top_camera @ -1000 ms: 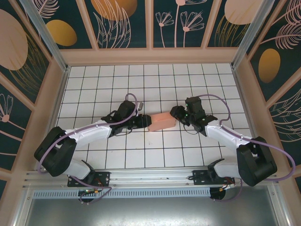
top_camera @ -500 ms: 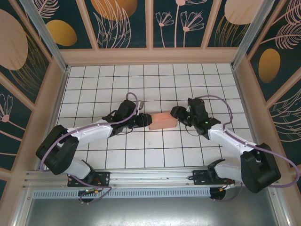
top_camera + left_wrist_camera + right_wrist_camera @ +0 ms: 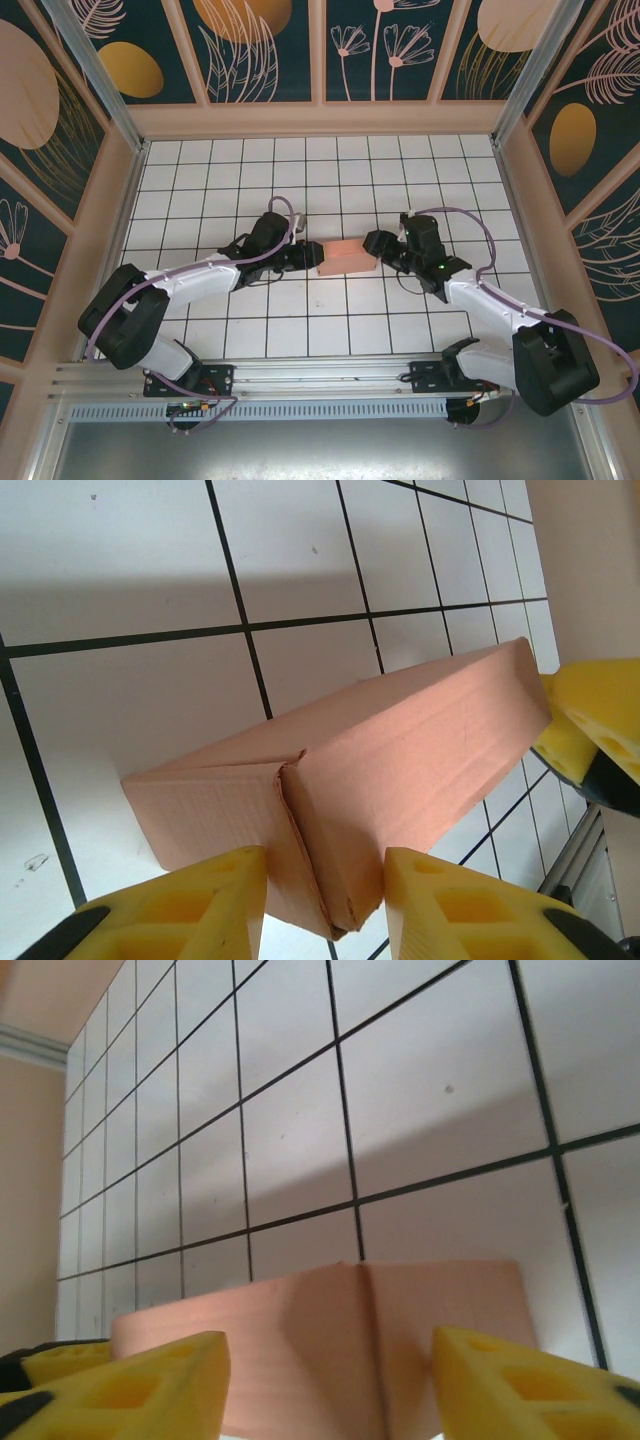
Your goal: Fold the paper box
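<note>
The paper box (image 3: 345, 257) is a small salmon-pink closed rectangular box held up above the tiled floor mid-table. My left gripper (image 3: 308, 258) is at its left end. In the left wrist view the yellow fingers (image 3: 210, 890) press both sides of the box (image 3: 400, 750) at its folded end, so my left gripper (image 3: 325, 865) is shut on it. My right gripper (image 3: 378, 245) is at the box's right end. In the right wrist view its jaws stand apart in front of the box (image 3: 330, 1310), so my right gripper (image 3: 330, 1345) is open.
The white tiled floor (image 3: 320, 180) is ringed by dark patterned walls in beige frames (image 3: 320, 118) on three sides. A metal rail (image 3: 300, 375) carrying both arm bases runs along the near edge. Purple cables loop over both arms.
The right gripper's jaws have spread wider at the box's right end and the right arm has shifted slightly. The box and the left gripper have stayed put.
</note>
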`<state>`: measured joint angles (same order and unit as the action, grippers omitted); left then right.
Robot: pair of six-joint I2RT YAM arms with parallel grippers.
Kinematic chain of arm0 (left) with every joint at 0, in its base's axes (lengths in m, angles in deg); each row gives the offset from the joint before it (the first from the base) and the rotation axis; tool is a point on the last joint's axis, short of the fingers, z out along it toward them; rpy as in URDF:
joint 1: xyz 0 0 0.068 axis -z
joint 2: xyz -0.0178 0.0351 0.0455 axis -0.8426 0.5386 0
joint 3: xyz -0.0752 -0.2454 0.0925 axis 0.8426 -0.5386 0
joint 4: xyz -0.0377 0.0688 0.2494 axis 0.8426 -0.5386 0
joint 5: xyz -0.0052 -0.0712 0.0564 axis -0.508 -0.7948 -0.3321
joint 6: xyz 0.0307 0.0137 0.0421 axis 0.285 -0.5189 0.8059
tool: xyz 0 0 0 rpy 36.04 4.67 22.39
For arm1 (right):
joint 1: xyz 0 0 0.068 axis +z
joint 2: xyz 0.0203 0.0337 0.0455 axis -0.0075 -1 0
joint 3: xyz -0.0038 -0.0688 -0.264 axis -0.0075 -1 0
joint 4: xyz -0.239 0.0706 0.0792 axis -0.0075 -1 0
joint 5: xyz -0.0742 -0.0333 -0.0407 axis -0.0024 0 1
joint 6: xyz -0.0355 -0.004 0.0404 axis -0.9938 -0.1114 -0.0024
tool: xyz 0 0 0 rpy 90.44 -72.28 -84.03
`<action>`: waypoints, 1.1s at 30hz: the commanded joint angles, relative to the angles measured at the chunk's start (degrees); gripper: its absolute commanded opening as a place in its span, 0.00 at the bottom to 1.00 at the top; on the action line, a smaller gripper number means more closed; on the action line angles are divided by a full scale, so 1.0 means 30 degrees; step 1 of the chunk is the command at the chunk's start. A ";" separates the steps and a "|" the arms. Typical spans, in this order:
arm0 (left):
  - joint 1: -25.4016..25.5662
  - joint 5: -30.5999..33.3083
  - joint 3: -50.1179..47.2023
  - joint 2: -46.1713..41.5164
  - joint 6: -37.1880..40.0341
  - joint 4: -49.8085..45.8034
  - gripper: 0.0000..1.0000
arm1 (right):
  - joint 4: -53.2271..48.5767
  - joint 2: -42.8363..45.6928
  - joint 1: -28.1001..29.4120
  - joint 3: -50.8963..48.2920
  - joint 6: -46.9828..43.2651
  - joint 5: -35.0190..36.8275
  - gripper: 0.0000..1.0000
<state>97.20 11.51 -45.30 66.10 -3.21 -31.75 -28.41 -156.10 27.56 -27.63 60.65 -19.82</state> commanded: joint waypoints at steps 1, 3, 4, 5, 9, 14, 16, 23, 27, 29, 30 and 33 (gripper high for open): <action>0.0013 -0.0200 -0.0270 0.0754 0.0400 -0.1021 0.35 | -0.0166 -0.0452 0.0726 0.0733 -0.1123 -0.0332 0.66; -0.0018 -0.0227 -0.0280 0.0750 0.0424 -0.1019 0.35 | -0.0435 -0.1263 0.1256 0.1135 -0.1476 -0.0243 0.69; 0.0032 -0.0229 -0.0280 0.0752 0.0429 -0.1019 0.35 | -0.0613 -0.1649 0.1296 0.1373 -0.1545 -0.0142 0.70; 0.0015 -0.0229 -0.0301 0.0724 0.0413 -0.1019 0.35 | -0.0854 -0.2034 0.1668 0.1651 -0.1605 -0.0040 0.70; 0.0012 -0.0171 -0.0367 0.0633 0.0458 -0.1074 0.35 | -0.1275 -0.2738 0.1784 0.1905 -0.1620 0.0210 0.63; -0.0018 0.0034 -0.0396 0.0560 0.0605 -0.1195 0.35 | -0.1749 -0.2226 0.1506 0.1477 -0.1536 0.0348 0.38; 0.0001 0.0006 -0.0363 0.0577 0.0627 -0.1173 0.36 | -0.1833 -0.2030 0.0835 0.1355 -0.1503 0.0318 0.29; -0.0047 -0.0463 -0.0388 0.0503 0.0639 -0.0708 0.42 | -0.1794 -0.1814 0.0568 0.1230 -0.1500 0.0457 0.07; -0.0043 -0.0610 -0.0055 0.0056 0.1680 -0.0706 0.55 | -0.1791 -0.1952 0.0581 0.1416 -0.1591 0.0320 0.02; -0.0050 -0.0521 0.0198 -0.0388 0.2593 -0.0724 0.67 | -0.1810 -0.1953 0.0564 0.1544 -0.1620 0.0345 0.02; -0.0047 -0.0278 0.0360 -0.0585 0.3076 -0.0876 0.73 | -0.1845 -0.1918 0.0565 0.1617 -0.1642 0.0376 0.04; -0.0044 0.1090 0.1324 -0.1228 0.5021 -0.2002 0.85 | -0.1941 -0.1723 0.0538 0.1949 -0.1655 0.0431 0.23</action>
<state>96.81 12.30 -44.82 65.27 4.68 -34.97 -30.73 -161.09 28.72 -22.62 55.75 -17.46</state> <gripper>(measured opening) 0.831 0.197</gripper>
